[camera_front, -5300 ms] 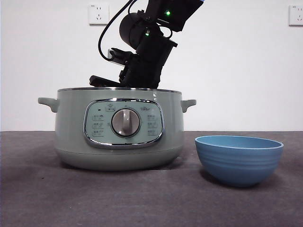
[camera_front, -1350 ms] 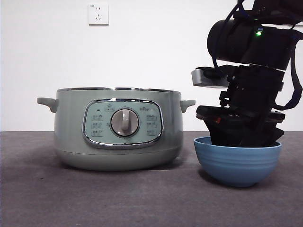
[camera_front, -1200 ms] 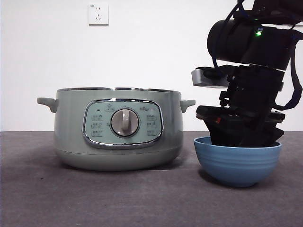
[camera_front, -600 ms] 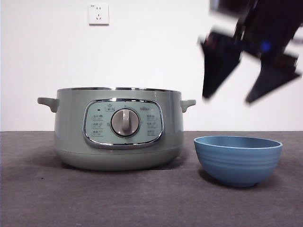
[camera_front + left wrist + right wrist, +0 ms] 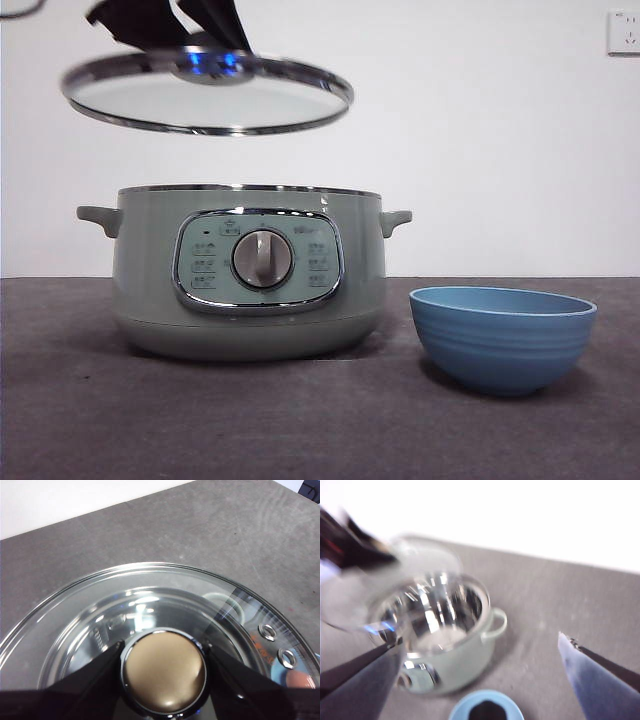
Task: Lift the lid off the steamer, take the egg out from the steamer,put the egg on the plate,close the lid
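Observation:
The glass lid (image 5: 205, 95) hangs level above the open steamer (image 5: 250, 270), a little to its left. My left gripper (image 5: 205, 40) is shut on the lid's knob (image 5: 164, 672), with a jaw on each side. The blue plate (image 5: 503, 335) stands to the right of the steamer. My right gripper (image 5: 480, 637) is open and high above the table, out of the front view. In its blurred wrist view I see the steamer (image 5: 445, 630), the lid (image 5: 380, 590) and the plate (image 5: 487, 705) with a dark shape inside. The egg is not clearly visible.
The steamer and plate stand on a dark grey table (image 5: 320, 420) in front of a white wall. A wall socket (image 5: 623, 32) shows at the top right.
The right gripper rose open out of the plate and left the front view. The lid, held by the left gripper, has come in above the steamer from the left.

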